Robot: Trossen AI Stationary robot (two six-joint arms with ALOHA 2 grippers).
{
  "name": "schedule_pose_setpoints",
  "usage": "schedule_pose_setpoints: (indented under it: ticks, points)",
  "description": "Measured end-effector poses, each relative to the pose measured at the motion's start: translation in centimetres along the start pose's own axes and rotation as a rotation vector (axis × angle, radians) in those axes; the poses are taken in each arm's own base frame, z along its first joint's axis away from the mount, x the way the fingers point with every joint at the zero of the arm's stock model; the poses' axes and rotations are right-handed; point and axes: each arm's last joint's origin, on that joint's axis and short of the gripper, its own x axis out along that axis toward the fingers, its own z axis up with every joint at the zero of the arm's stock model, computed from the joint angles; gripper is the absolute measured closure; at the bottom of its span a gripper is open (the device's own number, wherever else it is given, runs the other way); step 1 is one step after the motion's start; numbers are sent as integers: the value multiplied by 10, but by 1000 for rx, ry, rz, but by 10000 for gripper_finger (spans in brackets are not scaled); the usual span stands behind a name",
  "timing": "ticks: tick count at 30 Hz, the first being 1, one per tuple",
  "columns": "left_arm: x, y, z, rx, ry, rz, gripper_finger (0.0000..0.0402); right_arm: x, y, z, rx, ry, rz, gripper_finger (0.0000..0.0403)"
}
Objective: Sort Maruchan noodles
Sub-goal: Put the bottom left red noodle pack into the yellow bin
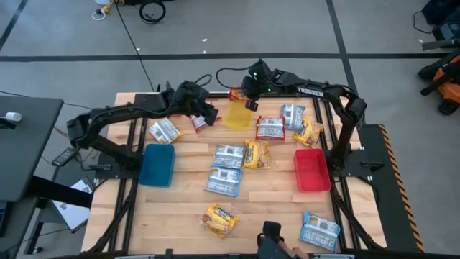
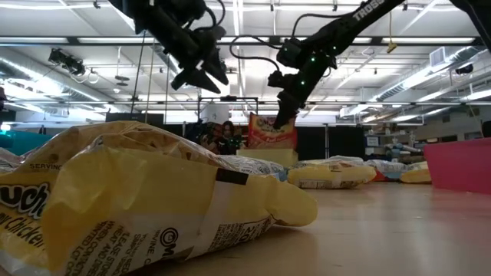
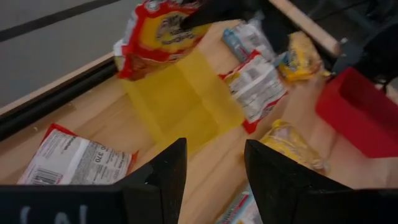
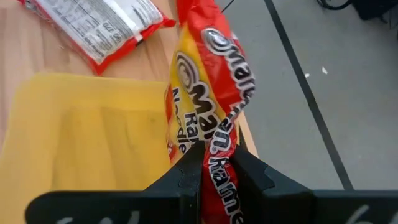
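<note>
- Above the flat yellow plastic bin (image 1: 237,115) at the surface's far edge, the right gripper (image 4: 214,163) pinches a crinkly red-and-yellow ramen packet (image 4: 208,93) between narrow fingers.
- Nearby, the left gripper (image 3: 214,171) hovers, fingers apart, empty.

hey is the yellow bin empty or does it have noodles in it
Empty: the yellow bin shows a bare floor. The right gripper holds a red-and-yellow packet above its edge.
</note>
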Motion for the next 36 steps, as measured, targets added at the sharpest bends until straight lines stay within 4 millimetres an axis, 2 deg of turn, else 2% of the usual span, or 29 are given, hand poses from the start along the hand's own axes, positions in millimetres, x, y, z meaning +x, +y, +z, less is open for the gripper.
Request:
schedule_pose_setpoints:
  ticks: [9, 15, 20, 27, 32, 36]
  points:
    - [25, 5, -12, 31, 88, 40, 237, -8, 15, 9, -108, -31, 22, 342]
    - [25, 6, -16, 39, 124, 57, 237, -21, 19, 12, -217, -48, 48, 342]
    - [27, 6, -15, 49, 111, 52, 237, -15, 19, 5, -268, 7, 68, 342]
    - [49, -3, -23, 176, 123, 4, 237, 2, 13, 5, -113, -4, 3, 342]
    - [73, 0, -35, 208, 163, 5, 237, 20, 11, -3, 28, 38, -15, 342]
    - [83, 2, -40, 214, 180, 6, 237, 33, 11, -5, 159, 36, -39, 342]
